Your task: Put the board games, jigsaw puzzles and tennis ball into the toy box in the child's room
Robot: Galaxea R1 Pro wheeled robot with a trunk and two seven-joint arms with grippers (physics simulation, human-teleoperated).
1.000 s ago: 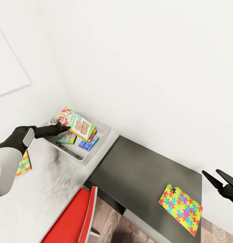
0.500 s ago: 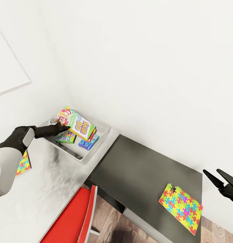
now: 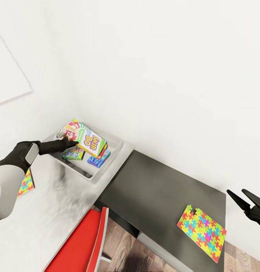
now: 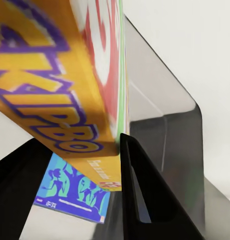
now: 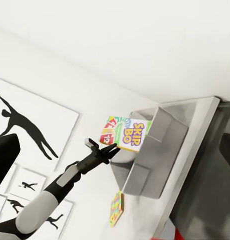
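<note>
My left gripper (image 3: 72, 142) is shut on a Skip-Bo board game (image 3: 90, 141), holding it tilted over the light grey toy box (image 3: 93, 176) on the table (image 3: 54, 211). Two more board games lie inside the box, one green-edged (image 3: 73, 154) and one blue (image 3: 97, 161). In the left wrist view the fingers (image 4: 141, 200) clamp the yellow box edge (image 4: 59, 100) above the blue game (image 4: 69, 187). One jigsaw puzzle (image 3: 201, 227) lies on the dark lower side section. Another jigsaw puzzle (image 3: 25, 185) peeks out beside my left arm. My right gripper (image 3: 244, 199) hangs open past the table's right end. A small pale thing, likely the tennis ball, shows in the toy box's back left corner; the bed is out of view.
A red chair (image 3: 84, 241) stands tucked against the table's front edge. White walls close off the back and left, with black silhouette pictures (image 5: 24, 130) on the wall. Wood-plank floor (image 3: 126, 245) shows below the dark side section (image 3: 163, 189).
The head view has shifted slightly. My left gripper still holds the Skip-Bo box over the toy box, and the right arm has not visibly moved.
</note>
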